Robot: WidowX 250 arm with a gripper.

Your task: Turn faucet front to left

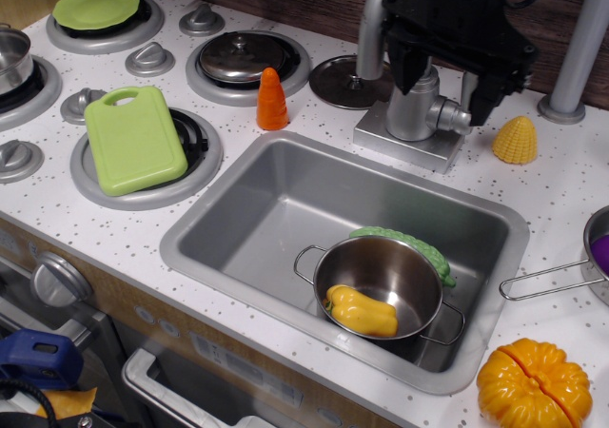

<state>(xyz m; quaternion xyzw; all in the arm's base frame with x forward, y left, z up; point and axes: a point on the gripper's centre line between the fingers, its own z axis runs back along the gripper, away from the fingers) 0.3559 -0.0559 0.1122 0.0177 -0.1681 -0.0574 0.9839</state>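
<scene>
Nearest the camera: orange pumpkin (534, 382) on the front right of the desk (86, 228), speckled white. Behind it the sink (285, 200), with a steel pot (385, 281) in its right half; a yellow pepper (362, 311) lay in the pot and a green piece lay in the sink behind the pot. Left of the sink, a green board (134, 138) sat on a burner. An orange carrot (272, 99) stood upright just beyond the sink's far-left corner.

At the sink's far edge stood the faucet (413, 105): square base touching the rim, upright cylindrical body, side lever poking right. Its gooseneck hung down on the left of the body, with its tip in view. The long axis was vertical.

The pincer (445, 76) hung directly above the faucet body, black fingers (402, 62) spread and straddling it, one to each side. No finger was plainly touching. It gripped nothing.

Judgement: the spout lay just to the left of the pincer, beside the left finger. The turn would depend on pushing that neck sideways about the upright axis.

Farther back: yellow corn (515, 140) on the right, a grey pole (582, 48) behind it, a green plate (95, 7) at far left.
</scene>
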